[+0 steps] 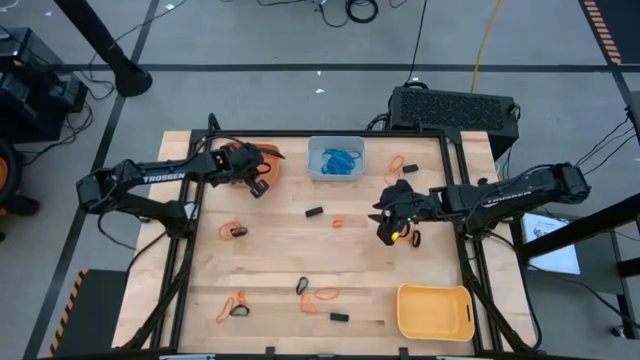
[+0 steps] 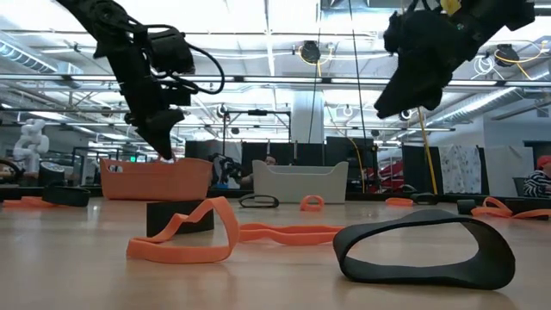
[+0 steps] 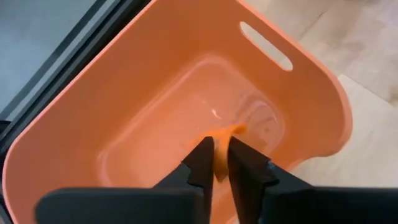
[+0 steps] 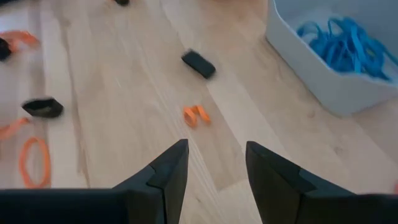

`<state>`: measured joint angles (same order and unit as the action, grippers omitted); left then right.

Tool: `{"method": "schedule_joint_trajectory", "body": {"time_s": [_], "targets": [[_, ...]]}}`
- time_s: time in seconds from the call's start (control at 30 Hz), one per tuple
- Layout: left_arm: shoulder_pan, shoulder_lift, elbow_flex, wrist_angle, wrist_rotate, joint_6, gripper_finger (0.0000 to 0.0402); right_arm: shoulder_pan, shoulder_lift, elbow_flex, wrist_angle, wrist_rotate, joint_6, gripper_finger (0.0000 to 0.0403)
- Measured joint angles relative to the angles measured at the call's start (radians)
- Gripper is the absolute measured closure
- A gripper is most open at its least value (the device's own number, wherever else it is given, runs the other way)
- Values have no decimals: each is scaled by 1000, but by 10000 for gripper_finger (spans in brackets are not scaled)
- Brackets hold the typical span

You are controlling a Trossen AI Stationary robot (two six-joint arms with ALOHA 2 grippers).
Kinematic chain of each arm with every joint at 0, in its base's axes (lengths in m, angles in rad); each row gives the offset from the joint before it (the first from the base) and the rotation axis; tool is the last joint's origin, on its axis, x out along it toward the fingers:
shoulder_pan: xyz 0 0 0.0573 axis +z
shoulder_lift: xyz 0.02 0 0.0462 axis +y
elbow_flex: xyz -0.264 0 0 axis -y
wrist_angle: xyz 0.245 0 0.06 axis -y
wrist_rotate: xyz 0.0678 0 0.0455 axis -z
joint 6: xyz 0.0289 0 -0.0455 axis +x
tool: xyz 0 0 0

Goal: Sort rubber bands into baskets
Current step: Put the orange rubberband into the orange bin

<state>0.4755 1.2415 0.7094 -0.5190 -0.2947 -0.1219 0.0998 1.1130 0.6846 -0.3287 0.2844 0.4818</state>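
Upper left of the high view: left tool (image 3: pixel 216 163) over orange basket (image 1: pixel 252 160), fingers barely parted around 1 orange band (image 3: pixel 221 149); right tool (image 4: pixel 215 167) open, empty.

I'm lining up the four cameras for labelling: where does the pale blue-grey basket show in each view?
High view: pale blue-grey basket at the table's far edge, centre, holding blue rubber bands.
Low view: in the background, centre, contents hidden by its wall.
Left wrist view: not in it; only the orange basket shows.
Right wrist view: upper right, blue bands inside.
Shared landmark: the blue bands' basket.
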Motion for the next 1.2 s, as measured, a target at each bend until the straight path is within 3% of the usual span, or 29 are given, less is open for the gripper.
{"method": "schedule_joint_trajectory", "body": {"time_s": [0.17, 0.4, 0.5, 0.67, 0.77, 0.97, 1.2], "targets": [[0, 0, 1, 0, -4, 3, 302, 0, -13, 0, -96, -3, 79, 250], [0, 0, 1, 1, -96, 0, 252, 0, -20, 0, -275, -54, 254, 250], [0, 0, 1, 1, -96, 0, 247, 11, -20, 0, -339, -132, 359, 250], [0, 0, 1, 0, -36, 0, 246, 97, -19, 0, -353, -161, 489, 250], [0, 0, 1, 0, -20, 1, 246, 148, -19, 0, -392, -154, 556, 250], [0, 0, 1, 5, -6, -1, 246, 162, -19, -3, -615, -35, 670, 250], [0, 0, 1, 5, 58, -2, 246, 143, -19, -127, -576, -57, 650, 250]]}}
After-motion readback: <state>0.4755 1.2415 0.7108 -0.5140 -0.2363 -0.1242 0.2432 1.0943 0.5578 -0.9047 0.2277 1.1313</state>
